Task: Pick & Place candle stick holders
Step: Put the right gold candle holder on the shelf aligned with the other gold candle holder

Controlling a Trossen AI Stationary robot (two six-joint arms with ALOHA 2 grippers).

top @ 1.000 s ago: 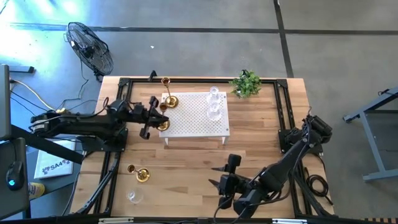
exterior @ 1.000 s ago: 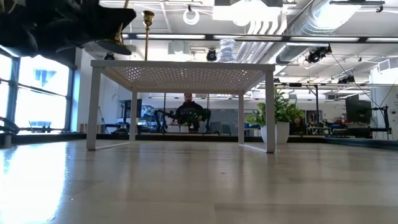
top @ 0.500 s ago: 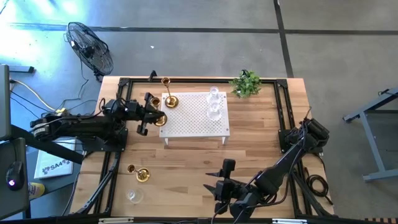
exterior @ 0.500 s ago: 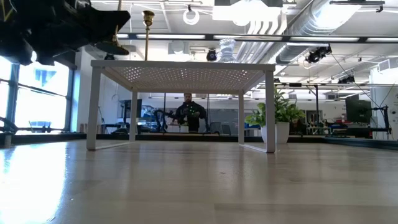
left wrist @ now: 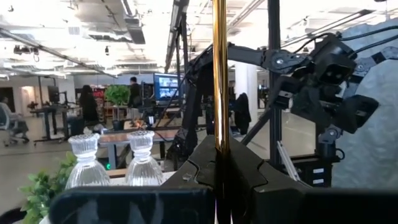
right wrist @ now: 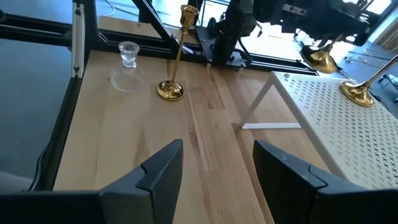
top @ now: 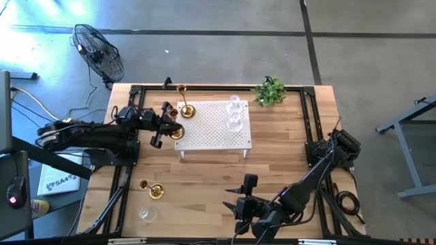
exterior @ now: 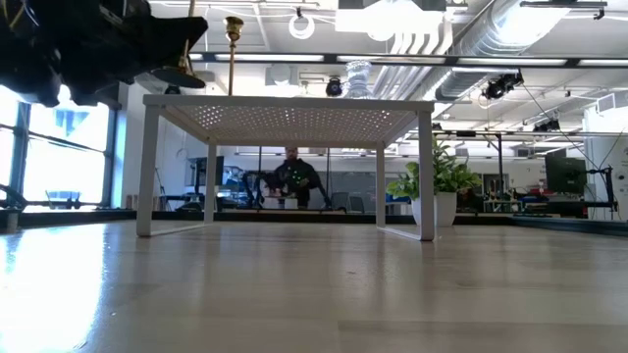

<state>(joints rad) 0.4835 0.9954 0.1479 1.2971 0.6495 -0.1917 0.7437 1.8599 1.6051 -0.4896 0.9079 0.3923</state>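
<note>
My left gripper is shut on a gold brass candle stick holder at the left edge of the white perforated stand; it shows at the top left of the low view. A second brass holder and two clear glass holders stand on their bases on the stand. A third brass holder and a glass holder stand on the table at the near left. My right gripper is open and empty near the near edge. My left gripper pinches the brass holder's thin stem between its two fingers, which come level from the table's left side and lie across the stem. The holder stands about upright, and its flared base hangs just above the stand's top, clear of it.
A small green plant stands at the far right of the table. Black rails run along the table's sides. Bare wood lies between the stand and my right gripper. A person shows far behind the table.
My left gripper has barely moved with the brass holder, which stays upright above the stand's left edge. My right gripper has shifted slightly toward the table's left and near edges, still open.
</note>
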